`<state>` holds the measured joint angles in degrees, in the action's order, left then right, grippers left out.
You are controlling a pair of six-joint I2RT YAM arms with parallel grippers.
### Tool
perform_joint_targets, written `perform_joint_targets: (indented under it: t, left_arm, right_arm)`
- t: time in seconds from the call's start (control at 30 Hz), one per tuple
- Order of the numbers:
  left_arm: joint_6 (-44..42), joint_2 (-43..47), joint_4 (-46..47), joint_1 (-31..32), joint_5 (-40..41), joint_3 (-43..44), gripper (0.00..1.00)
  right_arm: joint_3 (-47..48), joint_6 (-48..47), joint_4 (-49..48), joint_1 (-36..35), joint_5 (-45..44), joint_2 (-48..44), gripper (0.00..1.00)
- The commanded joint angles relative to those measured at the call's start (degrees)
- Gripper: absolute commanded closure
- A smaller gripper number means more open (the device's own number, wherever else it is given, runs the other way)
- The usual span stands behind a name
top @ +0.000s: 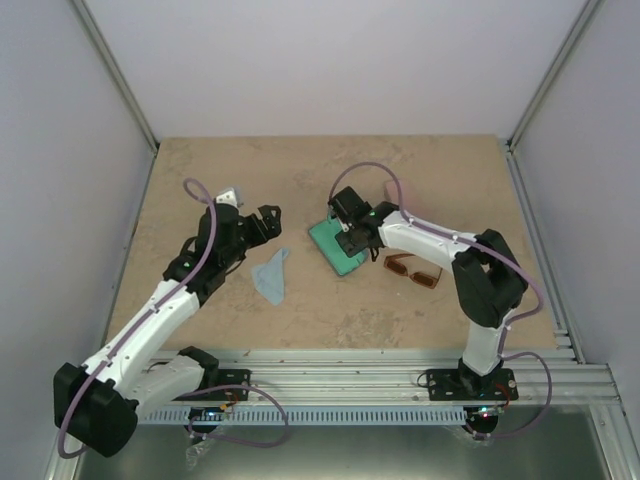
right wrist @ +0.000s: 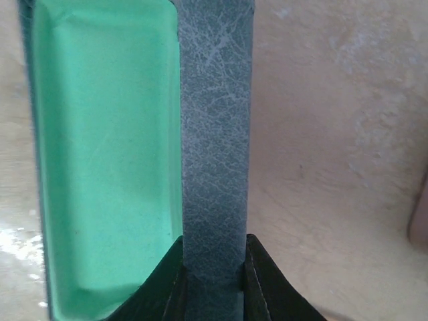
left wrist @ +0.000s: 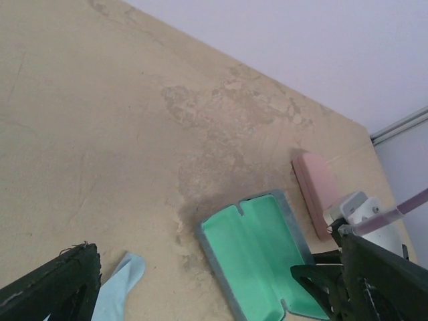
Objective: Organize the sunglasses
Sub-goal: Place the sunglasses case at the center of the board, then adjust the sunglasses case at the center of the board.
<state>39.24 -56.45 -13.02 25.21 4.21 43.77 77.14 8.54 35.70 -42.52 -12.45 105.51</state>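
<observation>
Near the middle of the desk (top: 200,170) the green-lined case (top: 330,240) lies open, and the right fingers (right wrist: 160,291) are pinched narrow on its grey textured edge, seen close up in the right wrist view. The amber sunglasses (top: 413,270) lie on the desk just right of the case, under the right forearm and not touching the case. The black wire pair is not visible in any view. The step looks like finishing opening the case so a pair can go in. To do it well, release the wall without tipping the case, leave the green hollow unobstructed, and bring the sunglasses in folded and lengthwise so they sit flat. The left fingers (left wrist: 53,287) are spread wide and empty, hanging above the desk near the light blue cloth (top: 272,272), which lies between them and the case. The right arm rises from its base to a high bent elbow, with the forearm reaching left and the wrist angled down onto the case. The left arm stretches diagonally from the near left corner, wrist turned toward the case. The pink case (left wrist: 315,192) sits closed beyond the green one.
</observation>
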Motion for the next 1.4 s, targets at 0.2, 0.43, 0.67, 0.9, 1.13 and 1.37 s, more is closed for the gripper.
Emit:
perform_joint_targets:
  t: [0.2, 0.43, 0.67, 0.9, 1.13, 1.37]
  left_arm:
    - [0.0, -2.0, -1.3, -0.2, -0.5, -0.2, 0.01]
    - [-1.1, -2.2, -4.7, -0.2, 3.0, 2.4, 0.01]
    - [0.9, -2.2, -4.4, -0.2, 4.6, 2.0, 0.01]
    - [2.2, -3.5, -3.0, -0.3, 2.6, 1.7, 0.03]
    - [3.2, -4.7, -3.8, -0.3, 1.9, 2.2, 0.05]
    - [3.5, -4.9, -2.4, -0.3, -0.7, 1.0, 0.06]
  right_arm:
    - [7.3, -2.6, 6.8, -1.7, -8.8, 4.8, 0.63]
    - [7.2, -1.4, 5.1, -2.8, -6.2, -0.7, 0.35]
    - [1.0, 3.1, -2.6, -6.2, 2.9, -7.9, 0.32]
    - [-11.5, 12.5, -17.3, -8.6, 22.0, -7.7, 0.38]
    - [-16.2, 16.5, -21.7, -8.5, 22.6, -3.3, 0.41]
    - [-19.1, 19.1, -21.9, -4.5, 16.1, -1.8, 0.42]
